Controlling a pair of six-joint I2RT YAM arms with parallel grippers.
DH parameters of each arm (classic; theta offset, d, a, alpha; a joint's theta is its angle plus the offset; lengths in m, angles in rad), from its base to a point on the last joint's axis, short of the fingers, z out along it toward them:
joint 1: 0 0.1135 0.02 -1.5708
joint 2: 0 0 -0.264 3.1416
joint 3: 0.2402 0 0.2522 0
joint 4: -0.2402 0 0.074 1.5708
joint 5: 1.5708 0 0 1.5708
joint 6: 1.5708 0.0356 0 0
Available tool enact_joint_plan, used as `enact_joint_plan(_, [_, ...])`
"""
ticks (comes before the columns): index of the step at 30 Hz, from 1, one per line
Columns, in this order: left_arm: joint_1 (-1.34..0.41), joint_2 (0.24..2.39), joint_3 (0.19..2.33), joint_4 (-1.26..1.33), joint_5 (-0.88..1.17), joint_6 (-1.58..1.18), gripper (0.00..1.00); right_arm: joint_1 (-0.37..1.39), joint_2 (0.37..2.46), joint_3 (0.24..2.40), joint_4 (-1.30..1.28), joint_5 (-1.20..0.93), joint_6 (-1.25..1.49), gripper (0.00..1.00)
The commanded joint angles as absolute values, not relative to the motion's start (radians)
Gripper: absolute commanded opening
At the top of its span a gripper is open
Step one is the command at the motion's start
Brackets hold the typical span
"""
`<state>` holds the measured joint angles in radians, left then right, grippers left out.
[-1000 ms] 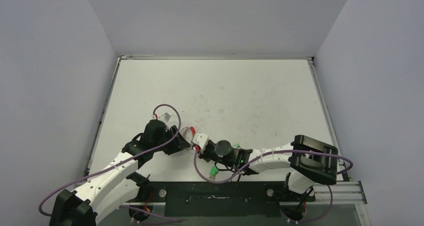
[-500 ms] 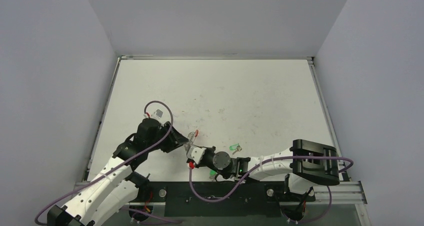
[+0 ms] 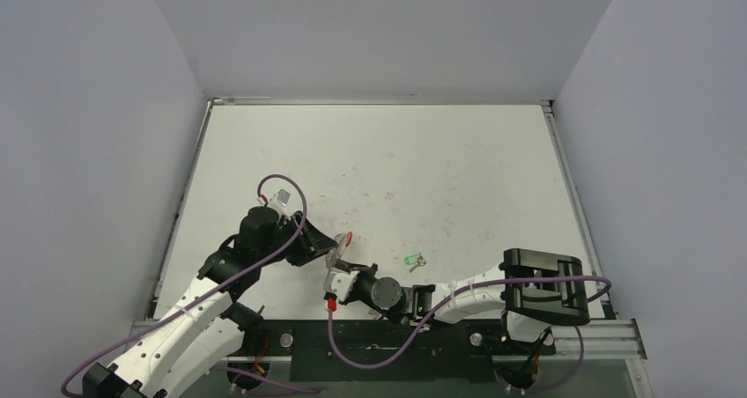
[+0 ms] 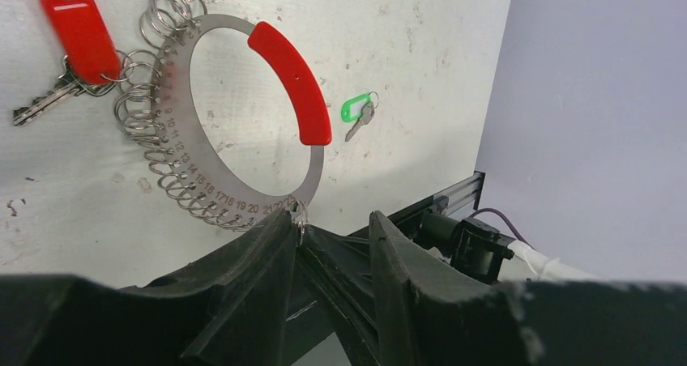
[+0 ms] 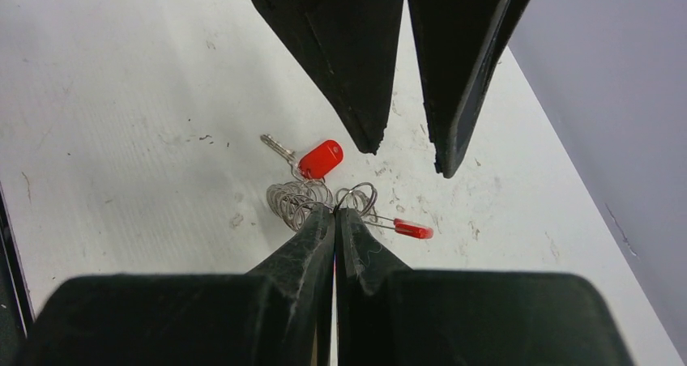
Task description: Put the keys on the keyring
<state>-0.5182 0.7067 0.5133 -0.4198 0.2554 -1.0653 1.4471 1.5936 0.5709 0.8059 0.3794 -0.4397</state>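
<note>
Silvery round metal keyring (image 4: 292,82), red-sleeved: pinched by right gripper (image 5: 334,212); left gripper (image 4: 332,219) spread, empty. Best: hold ring steady, fetch green-headed silvery key (image 4: 356,111).

Premises assessed as a robotics laboratory test cell. Grounds: a white tabletop (image 3: 440,151), scuffed and pen-marked, is boxed in by plain pale grey panels (image 3: 88,151) standing along its left, far and right edges. At its near edge two white-and-black robot arms, the left arm (image 3: 189,314) and the right arm (image 3: 476,288), are bolted side by side to a black base plate (image 3: 379,341). An aluminium extrusion rail (image 3: 608,332) adjoins that plate. Exposed purple cables (image 3: 329,327) loop along both arms above the tabletop.
</note>
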Motion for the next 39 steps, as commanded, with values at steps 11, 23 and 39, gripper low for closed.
enact_joint_plan(11, [-0.55, 0.735, 0.492, -0.375, 0.332, -1.014, 0.37, 1.459, 1.615, 0.597, 0.872, 0.443, -0.427, 0.0])
enact_joint_plan(23, [-0.567, 0.764, 0.468, -0.32, 0.321, -1.01, 0.27, 1.459, 1.601, 0.633, 0.804, 0.446, -0.346, 0.0])
enact_joint_plan(39, [-0.569, 0.786, 0.466, -0.321, 0.297, -0.994, 0.0, 1.448, 1.581, 0.644, 0.773, 0.424, -0.27, 0.0])
